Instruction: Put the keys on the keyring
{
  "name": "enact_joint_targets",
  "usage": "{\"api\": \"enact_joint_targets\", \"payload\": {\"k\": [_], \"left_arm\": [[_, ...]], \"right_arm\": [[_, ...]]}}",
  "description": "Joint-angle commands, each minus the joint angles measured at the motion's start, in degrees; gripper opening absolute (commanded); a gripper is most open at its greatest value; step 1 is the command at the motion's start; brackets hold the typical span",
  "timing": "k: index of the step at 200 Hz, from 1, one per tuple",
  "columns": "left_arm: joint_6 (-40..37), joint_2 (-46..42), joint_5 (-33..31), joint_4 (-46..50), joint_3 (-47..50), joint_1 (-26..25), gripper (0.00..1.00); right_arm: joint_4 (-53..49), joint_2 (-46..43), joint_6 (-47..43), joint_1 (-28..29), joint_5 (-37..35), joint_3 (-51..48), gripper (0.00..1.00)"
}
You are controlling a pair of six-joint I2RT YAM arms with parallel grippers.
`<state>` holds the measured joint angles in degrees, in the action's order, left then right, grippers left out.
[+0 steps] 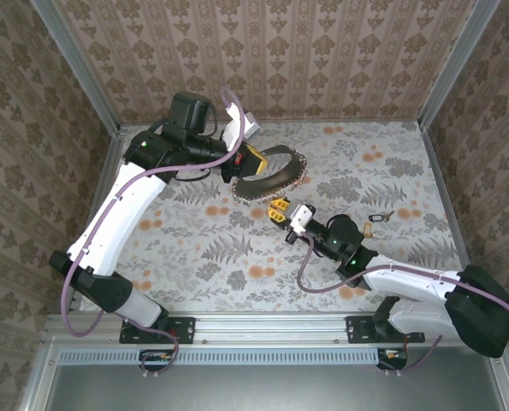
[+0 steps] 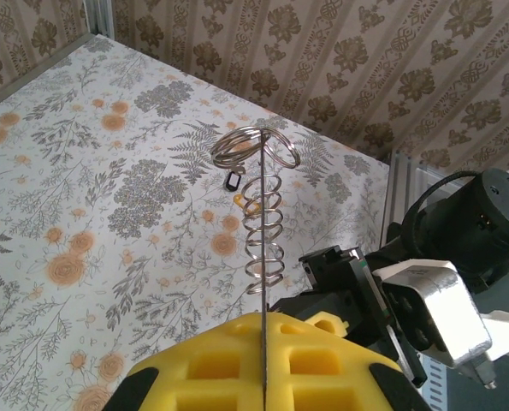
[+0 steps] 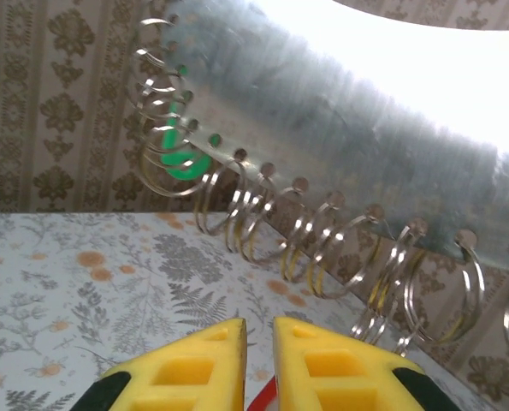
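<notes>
- Right claw [image 3: 258, 327]: pads pressed almost together, with a red sliver low in the gap. It is probably about to pinch the red key [image 3: 267, 399], just below the keyring's row of small rings.
- Left claw [image 2: 263, 342]: clamped on the edge of the keyring [image 3: 340, 111], holding it up off the table [image 1: 194, 248].
- The keyring is a curved metal band with many small wire rings through holes along it.
- Green key [image 3: 184, 161]: sits among the rings at the keyring's far end and looks threaded on, so that one is probably done.
- Loose keys [image 1: 380, 217]: flat on the table, well right of the keyring, not yet on.
- Judged early to midway: the red key isn't hooked yet, and the loose keys are left.
</notes>
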<state>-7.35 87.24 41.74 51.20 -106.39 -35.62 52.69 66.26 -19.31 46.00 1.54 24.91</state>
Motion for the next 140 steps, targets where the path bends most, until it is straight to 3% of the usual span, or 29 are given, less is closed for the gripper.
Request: {"api": "enact_joint_targets", "payload": {"k": [1, 59, 140], "left_arm": [[-0.15, -2.14, 0.28, -1.01, -2.07, -0.42, 0.00], [-0.11, -2.13, 0.41, -1.39, -1.93, -0.42, 0.00], [0.67, -2.70, 0.37, -2.39, -0.96, -0.42, 0.00]], "right_arm": [[5.45, 0.45, 0.80, 0.32, -6.70, 0.27, 0.18], [5.63, 0.07, -0.46, 0.32, -3.05, 0.54, 0.21], [8.36, 0.89, -2.08, 0.24, -4.97, 0.91, 0.20]]}}
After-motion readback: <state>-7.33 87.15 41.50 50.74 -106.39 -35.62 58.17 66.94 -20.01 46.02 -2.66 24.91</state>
